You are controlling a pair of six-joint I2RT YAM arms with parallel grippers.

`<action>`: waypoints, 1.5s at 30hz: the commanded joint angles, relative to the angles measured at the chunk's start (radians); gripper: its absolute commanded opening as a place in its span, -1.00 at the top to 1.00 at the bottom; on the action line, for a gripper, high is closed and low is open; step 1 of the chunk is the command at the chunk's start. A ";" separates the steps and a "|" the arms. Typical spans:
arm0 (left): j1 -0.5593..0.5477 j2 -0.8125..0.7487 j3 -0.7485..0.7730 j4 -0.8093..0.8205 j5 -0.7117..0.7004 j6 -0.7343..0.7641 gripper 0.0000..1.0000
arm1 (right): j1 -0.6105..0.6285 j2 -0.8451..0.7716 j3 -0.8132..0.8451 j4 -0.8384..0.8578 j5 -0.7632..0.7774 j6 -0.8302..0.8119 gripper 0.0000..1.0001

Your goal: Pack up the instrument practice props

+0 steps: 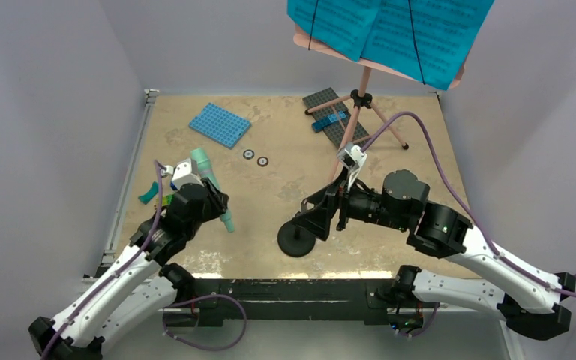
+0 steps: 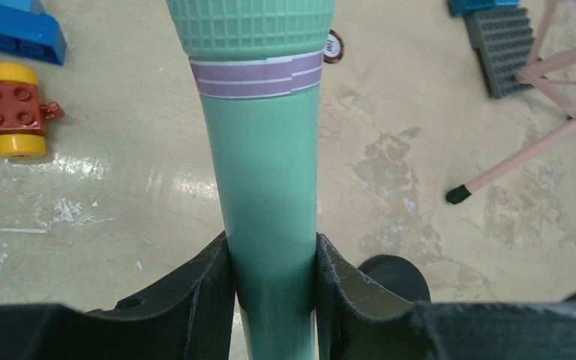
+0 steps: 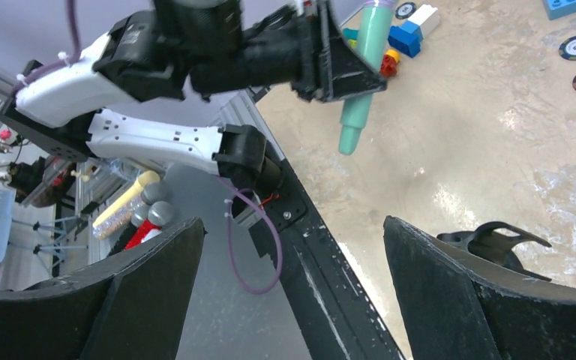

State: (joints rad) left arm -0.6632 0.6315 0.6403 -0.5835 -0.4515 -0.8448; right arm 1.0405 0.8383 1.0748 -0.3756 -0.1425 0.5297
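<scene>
Left wrist view showed the left gripper (image 2: pixel 270 300) clamped on the mint-green toy microphone (image 2: pixel 266 187). One black finger pressed each side of the smooth handle, below a lilac band and the gridded head. The microphone pointed away from the wrist over the tan table (image 2: pixel 390 165). From the right wrist camera it hung slanted, tail end down, and looked clear of the surface. Past it on the table lay a red and yellow toy brick piece (image 2: pixel 11 109) and a blue brick (image 2: pixel 15 34). A poker chip (image 2: pixel 333 45) sat partly hidden behind the head.

The right gripper (image 3: pixel 292 300) had its jaws wide apart with nothing between them. The clip of the small black round-base mic stand (image 3: pixel 495 236) showed just beside one finger. From above, the stand's round base rested on the table near the front edge, between the two arms. The right gripper was over it, but contact could not be told.

Farther back, the pink tripod music stand (image 1: pixel 360 105) stood upright somewhat right of centre. The cyan sheet-music pages (image 1: pixel 390 30) were spread on its board. Its legs straddled a grey baseplate (image 1: pixel 319 100). A blue baseplate (image 1: pixel 220 124) lay at the far left, and a small teal piece (image 1: pixel 148 193) lay by the left edge.
</scene>
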 commanded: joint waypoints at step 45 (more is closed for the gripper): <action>0.662 1.203 0.533 0.279 0.591 -0.044 -0.06 | 0.000 -0.242 -0.004 -0.244 0.098 -0.061 -0.95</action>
State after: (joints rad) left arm -0.0063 1.8271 1.1316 -0.2825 0.1249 -0.9047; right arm 1.0405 0.6075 1.0447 -0.6285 -0.0677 0.4671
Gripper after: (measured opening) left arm 0.522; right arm 0.975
